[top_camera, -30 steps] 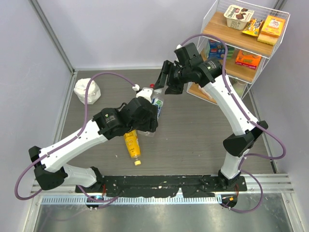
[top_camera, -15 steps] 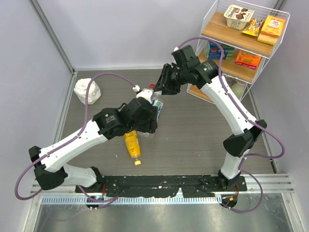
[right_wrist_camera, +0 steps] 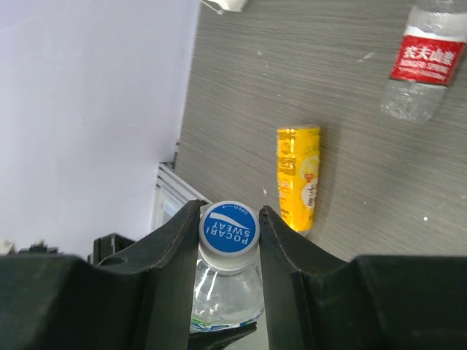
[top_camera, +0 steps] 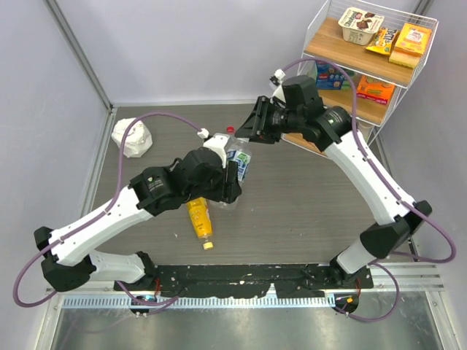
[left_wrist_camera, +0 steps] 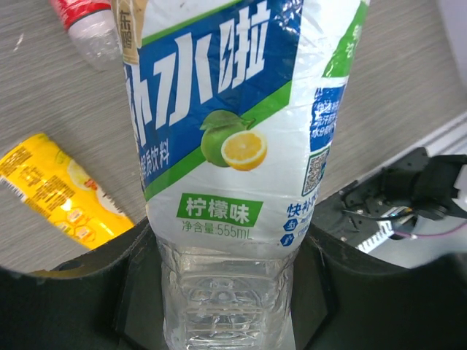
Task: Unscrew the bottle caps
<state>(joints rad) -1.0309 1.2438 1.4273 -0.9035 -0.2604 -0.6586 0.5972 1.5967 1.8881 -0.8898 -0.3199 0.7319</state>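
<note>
My left gripper (left_wrist_camera: 226,292) is shut on the lower body of the small clear bottle with the blue-white label (left_wrist_camera: 233,109) and holds it upright above the table (top_camera: 238,157). My right gripper (right_wrist_camera: 228,227) is shut on its blue-white cap (right_wrist_camera: 228,230), one finger on each side; in the top view this gripper (top_camera: 249,135) hides the cap. The yellow bottle (top_camera: 199,217) lies on the table with its yellow cap (top_camera: 208,246) toward the near edge. The red-label bottle (right_wrist_camera: 429,58) lies behind; its red cap (top_camera: 230,131) shows beside the right gripper.
A wire shelf (top_camera: 398,109) with boxed snacks stands at the back right, close to the right arm. A crumpled white cloth (top_camera: 131,140) lies at the back left. Grey walls close in the table at left and back.
My right gripper has moved onto the top of the held bottle and its wrist has turned; its elbow swung right. The left arm with the bottle shifted slightly.
</note>
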